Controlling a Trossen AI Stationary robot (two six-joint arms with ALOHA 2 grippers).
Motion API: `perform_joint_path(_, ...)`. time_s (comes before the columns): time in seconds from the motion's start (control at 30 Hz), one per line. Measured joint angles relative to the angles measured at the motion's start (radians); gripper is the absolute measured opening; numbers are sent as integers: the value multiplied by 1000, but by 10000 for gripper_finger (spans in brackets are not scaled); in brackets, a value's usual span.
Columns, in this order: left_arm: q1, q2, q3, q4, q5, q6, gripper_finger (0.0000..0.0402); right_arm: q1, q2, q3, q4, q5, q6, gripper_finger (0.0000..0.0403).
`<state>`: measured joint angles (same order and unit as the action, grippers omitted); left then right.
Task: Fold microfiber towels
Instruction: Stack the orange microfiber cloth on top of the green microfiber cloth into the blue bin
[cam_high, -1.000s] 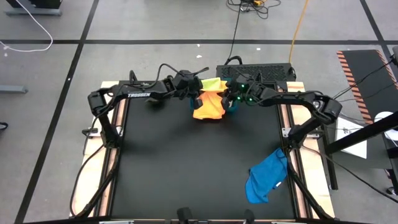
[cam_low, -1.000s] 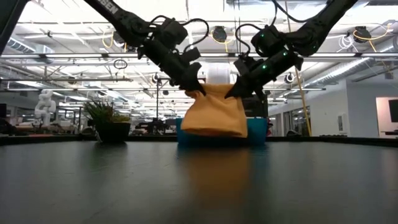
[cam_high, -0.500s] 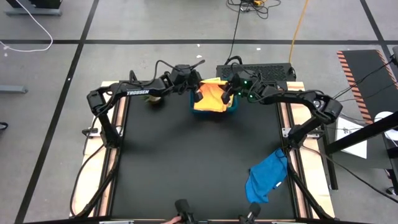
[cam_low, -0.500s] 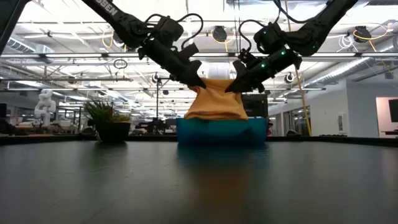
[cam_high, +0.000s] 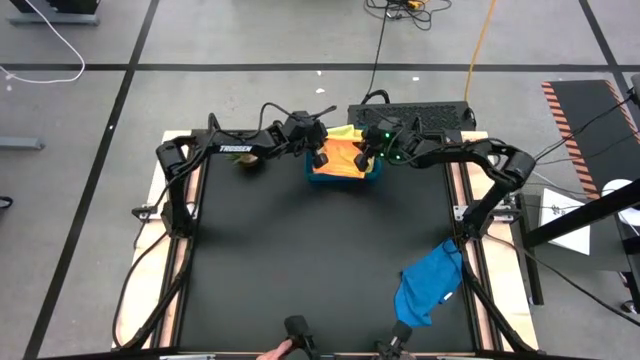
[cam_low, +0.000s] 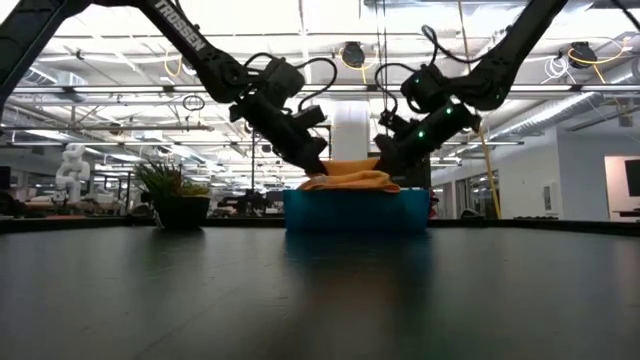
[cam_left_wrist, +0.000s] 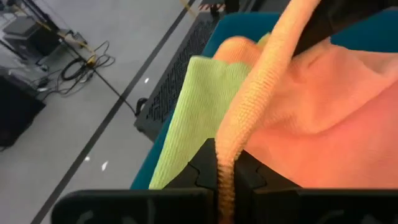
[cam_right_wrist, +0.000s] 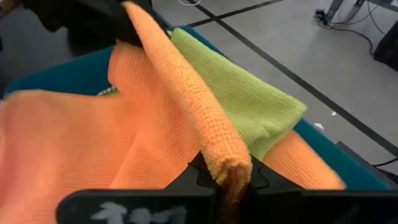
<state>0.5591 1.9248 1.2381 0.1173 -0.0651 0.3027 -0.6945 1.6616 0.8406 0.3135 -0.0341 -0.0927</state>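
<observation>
A folded orange towel (cam_high: 340, 160) lies on a pile in the blue tray (cam_high: 346, 178) at the table's far edge, and also shows in the low view (cam_low: 350, 180). Under it lie a lime green towel (cam_left_wrist: 193, 106) and another orange one (cam_right_wrist: 305, 165). My left gripper (cam_high: 318, 155) is shut on the top towel's left end. My right gripper (cam_high: 362, 152) is shut on its right end. A crumpled blue towel (cam_high: 428, 285) lies on the table near the right edge. My left gripper pinches the orange towel's thick folded edge (cam_left_wrist: 231, 134) between its two fingers, several layers, slanting down from the table's left. The towel rests on the pile in the tray, and the held edge stands up as a ridge. My right gripper pinches the same folded edge at its other end (cam_right_wrist: 219, 152) between its two fingers, several layers, slanting down from the table's right. The edge runs as a raised ridge toward my left gripper, and the rest lies on the pile.
A small potted plant (cam_high: 245, 162) stands left of the tray, under my left arm. A black box (cam_high: 410, 112) sits beyond the table's far edge. The black table top (cam_high: 300, 260) stretches from the tray to the near edge.
Both grippers have carried the orange towel toward the table's far edge and down. It hung in front of the tray, then above it, and now lies on the pile inside. Both grippers have stayed shut on its upper edge.
</observation>
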Motion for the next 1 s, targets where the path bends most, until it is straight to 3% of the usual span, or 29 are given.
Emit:
perform_joint_path(0.13,2,1,0,9,-44,0,18,-1,53,0,68,4,-9,16)
perform_joint_path(0.27,9,1,-2,8,-94,7,40,-3,78,-1,92,96,-1,42)
perform_joint_path(0.43,10,1,-2,-9,-105,20,73,-6,64,-4,82,187,-10,79)
perform_joint_path(0.57,8,1,-2,-3,-107,41,98,-6,36,-3,86,180,-9,109)
perform_joint_path(0.77,0,-44,-2,-23,-113,25,130,-1,-75,-2,36,170,-32,145)
perform_joint_path(0.93,-36,-207,-2,-91,-63,3,129,13,-252,-1,-59,157,-49,157)
perform_joint_path(1.0,-57,-287,-2,-127,-26,-2,122,29,-328,0,-101,105,-52,156)
